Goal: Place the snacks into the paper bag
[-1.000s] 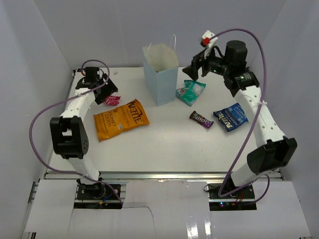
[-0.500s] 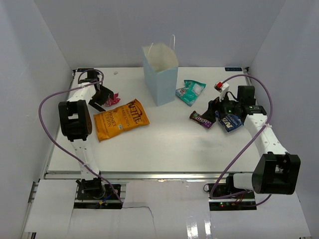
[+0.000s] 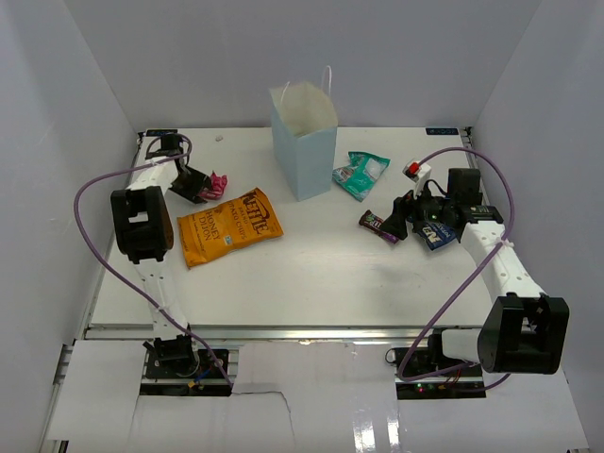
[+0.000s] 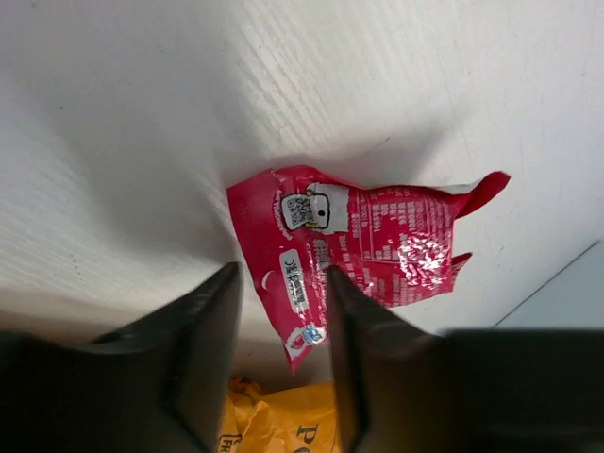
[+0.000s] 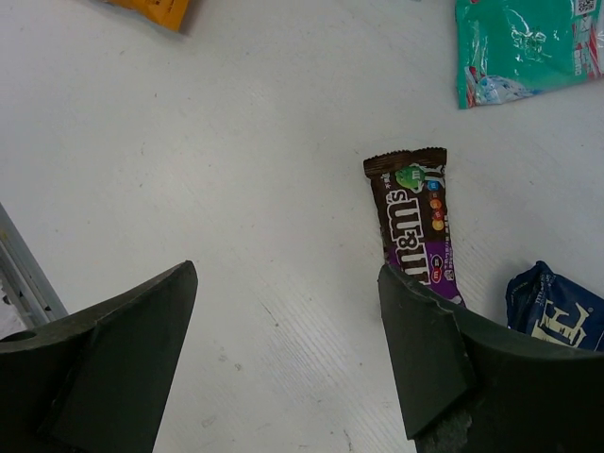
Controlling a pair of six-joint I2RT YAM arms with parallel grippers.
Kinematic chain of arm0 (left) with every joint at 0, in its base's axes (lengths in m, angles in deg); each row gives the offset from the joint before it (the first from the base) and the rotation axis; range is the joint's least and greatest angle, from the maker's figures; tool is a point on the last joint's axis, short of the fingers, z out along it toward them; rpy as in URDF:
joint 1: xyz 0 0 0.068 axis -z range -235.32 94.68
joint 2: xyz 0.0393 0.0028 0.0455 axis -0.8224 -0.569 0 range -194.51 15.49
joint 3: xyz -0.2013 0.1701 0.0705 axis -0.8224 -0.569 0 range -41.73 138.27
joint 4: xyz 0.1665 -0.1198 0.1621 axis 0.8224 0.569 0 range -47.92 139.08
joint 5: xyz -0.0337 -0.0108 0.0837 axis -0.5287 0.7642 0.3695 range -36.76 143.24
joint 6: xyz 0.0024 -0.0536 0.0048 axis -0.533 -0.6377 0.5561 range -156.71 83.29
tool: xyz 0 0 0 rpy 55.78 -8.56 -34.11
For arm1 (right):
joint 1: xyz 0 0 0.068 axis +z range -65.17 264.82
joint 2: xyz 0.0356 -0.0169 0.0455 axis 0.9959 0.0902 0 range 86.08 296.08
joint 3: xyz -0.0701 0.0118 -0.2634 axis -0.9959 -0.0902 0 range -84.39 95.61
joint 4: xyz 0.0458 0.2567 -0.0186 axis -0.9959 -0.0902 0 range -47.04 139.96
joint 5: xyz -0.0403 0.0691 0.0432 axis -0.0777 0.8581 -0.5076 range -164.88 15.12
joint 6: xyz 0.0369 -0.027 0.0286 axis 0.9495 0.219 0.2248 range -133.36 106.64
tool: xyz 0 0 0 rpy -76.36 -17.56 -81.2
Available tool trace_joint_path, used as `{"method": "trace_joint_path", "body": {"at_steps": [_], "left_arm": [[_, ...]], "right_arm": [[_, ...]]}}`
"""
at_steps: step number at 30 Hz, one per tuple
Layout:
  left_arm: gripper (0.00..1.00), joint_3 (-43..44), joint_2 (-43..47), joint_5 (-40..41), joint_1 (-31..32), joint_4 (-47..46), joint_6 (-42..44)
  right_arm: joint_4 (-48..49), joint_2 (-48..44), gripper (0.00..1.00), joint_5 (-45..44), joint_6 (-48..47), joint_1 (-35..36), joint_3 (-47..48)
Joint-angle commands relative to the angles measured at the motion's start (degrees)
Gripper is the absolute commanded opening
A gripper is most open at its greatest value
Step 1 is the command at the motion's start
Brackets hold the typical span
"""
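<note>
My left hand (image 4: 281, 274) is low over the worktop (image 3: 311, 274), its two fingers (image 4: 203, 349) partly closed about one corner of the small red wrapper (image 4: 363, 245). That corner sits in the gap between them. I cannot tell whether they pinch it or only flank it. The wrapper lies flat, most of it reaching out past my fingertips. Behind my fingers a corner of the large orange chip bag (image 4: 274, 425) shows. From above, that bag lies flat just beside this hand, on the side toward my other arm.

My right hand (image 5: 285, 274) hangs open, jaws spread wide and holding nothing, bare worktop under the gap. The small brown bar (image 5: 413, 222) lies flat just beyond one fingertip, apart from it, its length running away from the hand. The dark blue packet (image 5: 557, 310) lies beside that same finger, near the bar's closer end. Farther out past the bar is the teal pouch (image 5: 524, 42), flat on the worktop.

The paper bag (image 3: 304, 156) stands upright and open-mouthed well beyond both hands, between them and nearer the back of the worktop, one white loop handle raised. The teal pouch lies just beside its foot on my right hand's side. From above I see only the bag's white inner walls; its bottom is hidden, so I cannot tell what is in it.
</note>
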Motion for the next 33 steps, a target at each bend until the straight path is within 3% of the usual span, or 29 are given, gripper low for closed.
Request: {"method": "trace_joint_path", "body": {"at_steps": [1, 2, 10, 21, 33], "left_arm": [[0.48, 1.29, 0.24, -3.29, -0.83, -2.29, 1.39], [0.39, 0.68, 0.50, -3.64, -0.92, -2.55, 1.57], [0.00, -4.33, 5.69, -9.00, -1.98, -11.07, 6.75], [0.00, -15.58, 17.81, -19.97, -1.98, -29.78, 7.11], [0.00, -19.28, 25.54, -29.91, -1.89, -39.19, 0.00]], "right_arm": [[1.07, -1.03, 0.83, 1.93, -0.77, -0.05, -0.34], [0.90, -1.03, 0.83, 2.10, -0.77, -0.05, -0.34], [-0.16, -1.91, 0.82, 3.34, -0.77, -0.05, -0.60], [-0.25, -2.97, 0.82, 4.04, -0.95, -0.05, -0.08], [-0.16, -3.49, 0.82, 3.86, -1.65, -0.05, 0.19]]}}
